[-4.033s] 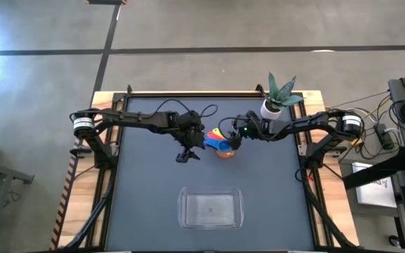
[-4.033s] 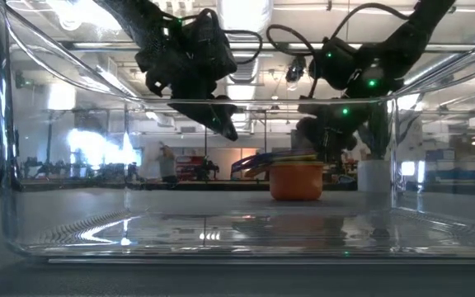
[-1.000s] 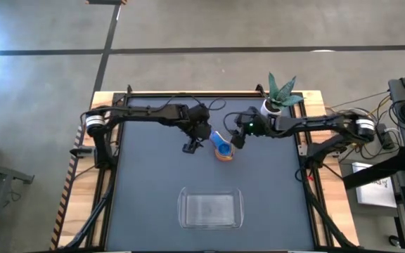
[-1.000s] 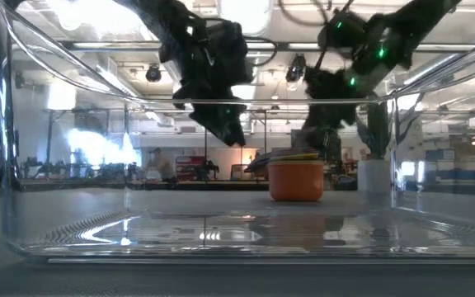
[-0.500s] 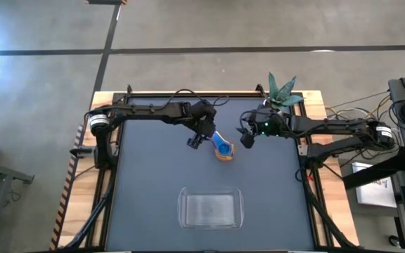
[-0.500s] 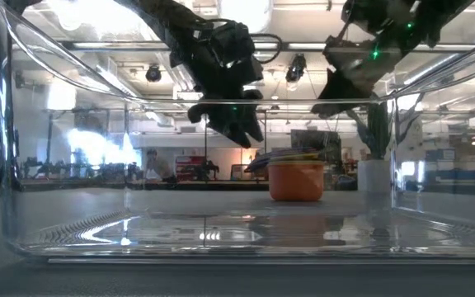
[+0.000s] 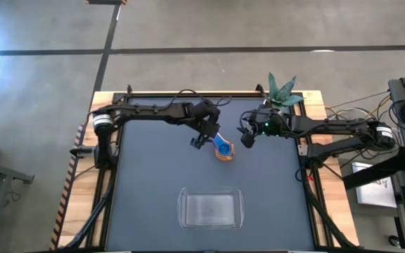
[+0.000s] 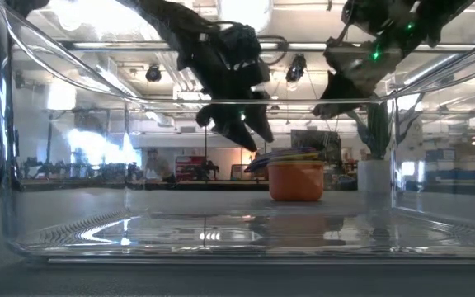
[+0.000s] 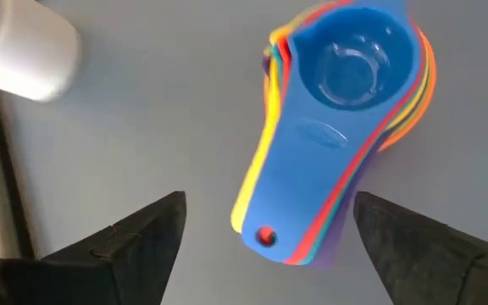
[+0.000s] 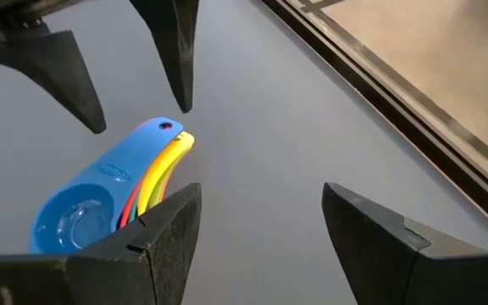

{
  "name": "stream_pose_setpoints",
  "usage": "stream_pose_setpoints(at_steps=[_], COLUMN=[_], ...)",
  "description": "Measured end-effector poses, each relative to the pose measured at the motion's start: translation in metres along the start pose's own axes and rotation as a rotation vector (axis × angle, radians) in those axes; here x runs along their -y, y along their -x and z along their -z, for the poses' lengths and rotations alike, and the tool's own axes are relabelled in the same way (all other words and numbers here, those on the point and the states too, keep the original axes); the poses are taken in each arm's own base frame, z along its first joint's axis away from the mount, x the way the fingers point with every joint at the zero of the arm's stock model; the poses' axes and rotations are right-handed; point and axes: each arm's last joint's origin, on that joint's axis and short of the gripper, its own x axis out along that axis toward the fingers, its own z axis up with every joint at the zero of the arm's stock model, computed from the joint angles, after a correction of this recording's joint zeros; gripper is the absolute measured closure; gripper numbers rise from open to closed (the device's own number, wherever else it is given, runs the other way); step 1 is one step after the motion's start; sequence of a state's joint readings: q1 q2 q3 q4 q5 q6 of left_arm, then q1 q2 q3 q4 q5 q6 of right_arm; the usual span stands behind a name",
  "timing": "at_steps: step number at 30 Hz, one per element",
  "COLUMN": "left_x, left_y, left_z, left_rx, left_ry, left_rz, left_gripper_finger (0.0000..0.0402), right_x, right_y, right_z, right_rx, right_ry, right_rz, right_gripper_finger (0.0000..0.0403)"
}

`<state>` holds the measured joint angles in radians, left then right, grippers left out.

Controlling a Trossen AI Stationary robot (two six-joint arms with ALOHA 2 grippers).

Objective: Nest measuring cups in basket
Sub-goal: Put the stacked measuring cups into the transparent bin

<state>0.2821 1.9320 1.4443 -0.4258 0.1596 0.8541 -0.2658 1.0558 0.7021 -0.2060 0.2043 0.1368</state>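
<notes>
The measuring cups (image 7: 223, 149) are nested in one stack, blue on top and orange at the bottom, standing on the dark table by the orange cup's base (image 8: 295, 183). Their handles (image 9: 288, 219) fan out toward my left gripper. My left gripper (image 7: 198, 141) hovers open just beyond the handle ends, a finger on either side of their line (image 9: 269, 202), a little above them (image 8: 244, 132). My right gripper (image 7: 247, 138) is open, raised to the stack's right (image 8: 343, 89), and looks at the cups (image 10: 100, 203). The clear basket (image 7: 210, 209) sits near the table's near edge.
A white plant pot (image 7: 275, 107) with a green plant stands near the far right corner, behind my right arm, and also shows as the pot (image 8: 373, 175) right of the stack. The basket's clear walls (image 8: 7, 148) fill the low view's foreground. Dark table lies between stack and basket.
My right gripper has drawn back from the stack toward the table's right and risen. My left gripper has moved right toward the handle ends. The stack has stayed in place.
</notes>
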Motion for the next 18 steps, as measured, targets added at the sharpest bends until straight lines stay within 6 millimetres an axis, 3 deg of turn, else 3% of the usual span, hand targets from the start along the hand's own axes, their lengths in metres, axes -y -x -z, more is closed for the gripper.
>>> stream_pose_setpoints(at_steps=[7, 18], left_x=[-0.004, -0.012], left_y=[-0.024, -0.040], left_z=[-0.005, -0.014], left_rx=[-0.057, -0.200], left_ry=[-0.013, -0.014], left_rz=[0.088, 0.234], left_gripper_finger=[0.0085, 0.0086], right_x=[0.000, 0.000], right_y=[-0.003, -0.003], right_z=[0.001, 0.003], right_rx=[-0.012, -0.024], right_ry=[0.005, 0.005], right_rz=[0.008, 0.010], right_gripper_finger=[0.0165, 0.0165])
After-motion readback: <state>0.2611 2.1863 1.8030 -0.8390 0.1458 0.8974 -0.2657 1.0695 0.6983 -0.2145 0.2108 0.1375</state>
